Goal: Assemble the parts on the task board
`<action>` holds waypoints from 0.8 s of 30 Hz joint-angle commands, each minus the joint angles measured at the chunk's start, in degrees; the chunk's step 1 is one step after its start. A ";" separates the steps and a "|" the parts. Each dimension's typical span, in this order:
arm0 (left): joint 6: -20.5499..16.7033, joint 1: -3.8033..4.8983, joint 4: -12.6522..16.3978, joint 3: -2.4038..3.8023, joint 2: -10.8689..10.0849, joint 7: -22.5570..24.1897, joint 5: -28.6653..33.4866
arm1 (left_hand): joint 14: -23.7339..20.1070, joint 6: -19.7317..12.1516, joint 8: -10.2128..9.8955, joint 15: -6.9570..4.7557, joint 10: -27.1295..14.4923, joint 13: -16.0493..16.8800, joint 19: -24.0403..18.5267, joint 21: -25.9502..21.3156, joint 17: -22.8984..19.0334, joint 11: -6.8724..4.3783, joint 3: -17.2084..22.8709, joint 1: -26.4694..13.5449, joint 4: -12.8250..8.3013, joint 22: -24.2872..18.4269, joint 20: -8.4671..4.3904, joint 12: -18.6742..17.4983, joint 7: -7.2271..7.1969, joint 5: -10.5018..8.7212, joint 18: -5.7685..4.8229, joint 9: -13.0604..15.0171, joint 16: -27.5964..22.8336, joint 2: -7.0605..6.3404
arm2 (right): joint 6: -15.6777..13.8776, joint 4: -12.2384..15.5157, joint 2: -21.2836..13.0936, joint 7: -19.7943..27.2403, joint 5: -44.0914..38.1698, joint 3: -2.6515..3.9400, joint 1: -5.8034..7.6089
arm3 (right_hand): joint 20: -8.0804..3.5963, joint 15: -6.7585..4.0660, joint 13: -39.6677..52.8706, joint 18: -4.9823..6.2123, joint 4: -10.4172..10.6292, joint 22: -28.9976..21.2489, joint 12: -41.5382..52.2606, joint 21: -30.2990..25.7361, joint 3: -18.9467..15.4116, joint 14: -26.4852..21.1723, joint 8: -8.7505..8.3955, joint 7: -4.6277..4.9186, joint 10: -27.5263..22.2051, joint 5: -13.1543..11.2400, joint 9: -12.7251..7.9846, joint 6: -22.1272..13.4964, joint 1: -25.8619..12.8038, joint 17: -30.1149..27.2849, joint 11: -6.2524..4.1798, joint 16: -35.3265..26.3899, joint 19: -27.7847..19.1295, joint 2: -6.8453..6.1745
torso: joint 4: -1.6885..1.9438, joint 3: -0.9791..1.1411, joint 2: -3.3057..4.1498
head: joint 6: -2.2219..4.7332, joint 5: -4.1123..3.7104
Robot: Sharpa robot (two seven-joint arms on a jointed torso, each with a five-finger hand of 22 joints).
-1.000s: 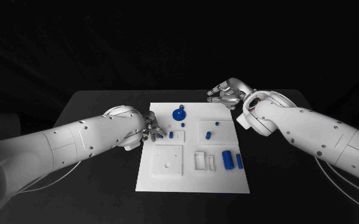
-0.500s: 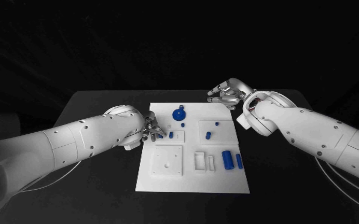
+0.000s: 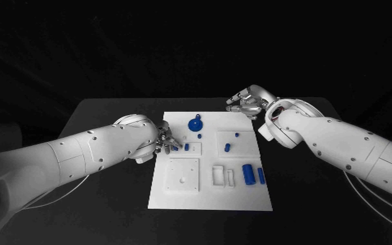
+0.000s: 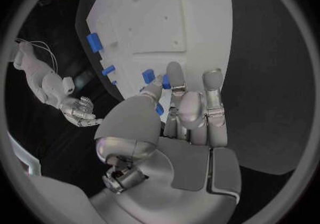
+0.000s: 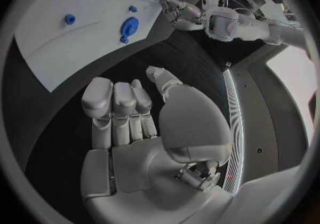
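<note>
Task board (image 3: 208, 199): white plate, flat on middle of black counter (image 3: 106, 114), long side running away from robot. Small blue parts scattered over far and right portions. Round blue disc part (image 3: 196, 125) near far edge, tiny blue stub just beside it. Two small blue pegs (image 3: 230, 142) standing in square recess at right-centre. Two blue cylinders (image 3: 248, 174) lying side by side near right edge, larger one left, slimmer one right, next to small white rectangular frame. Square white raised block (image 3: 183, 175) with holes on left-near portion, nothing blue in it. Small blue block (image 3: 188, 147) in shallow recess at left-centre.

Left hand (image 3: 166, 143) at board's left edge, over left-centre recess, fingers (image 4: 175, 74) extended down onto board. Left wrist view: small blue part (image 4: 165, 81) between thumb tip and fingertips, apparently pinched, mostly hidden by fingers; another blue piece just behind thumb.

Right hand (image 3: 247, 104) off board, just beyond far right corner, above counter. Right wrist view: right hand (image 5: 136, 122) with fingers curled inward side by side, thumb alongside, nothing held. Board and disc part well apart from palm.
</note>
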 commanded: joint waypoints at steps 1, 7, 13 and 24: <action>2.98 -1.26 -0.27 -0.82 0.01 -2.82 -0.09 | -0.22 0.50 0.10 -0.31 2.47 -0.09 0.07 0.01 -0.08 -0.31 -0.20 -0.68 0.37 1.27 -0.52 0.10 -0.75 -0.06 -0.39 -0.02 -0.06 -0.53 | 0.77 -0.01 0.09 0.47 -0.01 0.03 -0.05 | 0.08 0.03 -0.09 0.79 0.18 5.59 0.01 -0.19 0.22 0.39 -0.31 0.03 -0.28 0.29 -0.09 -0.20 -0.41 -0.03 0.07 -0.23 3.83 0.02 | 0.03 0.05 0.00 | -0.01 0.02; 3.14 -1.27 -0.36 -0.82 0.03 -2.79 -0.07 | -0.19 0.63 0.00 -0.38 2.48 -0.07 0.15 -0.06 -0.20 -0.36 -1.09 -0.88 1.07 1.28 -0.63 0.09 -0.80 -0.06 -0.51 -0.32 -0.11 -1.12 | 0.76 -0.04 0.12 0.49 -0.01 0.03 -0.07 | 0.08 0.03 -0.09 0.79 0.18 5.59 0.01 -0.19 0.22 0.39 -0.31 0.03 -0.28 0.29 -0.09 -0.20 -0.41 -0.03 0.07 -0.23 3.83 0.02 | 0.00 0.07 -0.03 | -0.10 0.00; 3.39 -1.28 -0.38 -0.82 0.04 -2.78 -0.07 | -0.21 0.65 0.02 -0.36 2.47 -0.08 0.11 -0.11 -0.21 -0.35 -1.40 -1.05 1.20 1.28 -0.61 0.07 -0.81 -0.13 -0.53 -0.34 -0.12 -1.46 | 0.77 -0.05 0.13 0.50 0.00 0.03 -0.08 | 0.08 0.03 -0.09 0.79 0.18 5.59 0.01 -0.19 0.22 0.39 -0.31 0.03 -0.28 0.29 -0.09 -0.20 -0.41 -0.03 0.07 -0.23 3.83 0.02 | -0.02 0.08 -0.03 | -0.14 -0.06; 2.75 -1.30 -0.55 -0.82 0.07 -2.93 -0.07 | -0.36 0.68 0.01 -0.43 2.43 -0.16 0.06 -0.46 -0.89 -0.34 -2.40 -1.34 1.92 1.17 -0.71 -0.22 -0.81 -0.76 -0.57 -0.45 -0.57 -2.21 | 0.55 -0.08 0.11 0.32 -0.03 0.03 -0.09 | 0.09 0.03 -0.10 0.79 0.45 5.59 0.01 -0.15 -0.03 0.41 -0.32 0.02 -0.26 0.31 -0.08 -0.23 -0.55 0.00 0.07 -0.19 3.84 -0.04 | 0.03 0.05 -0.03 | -0.14 -0.16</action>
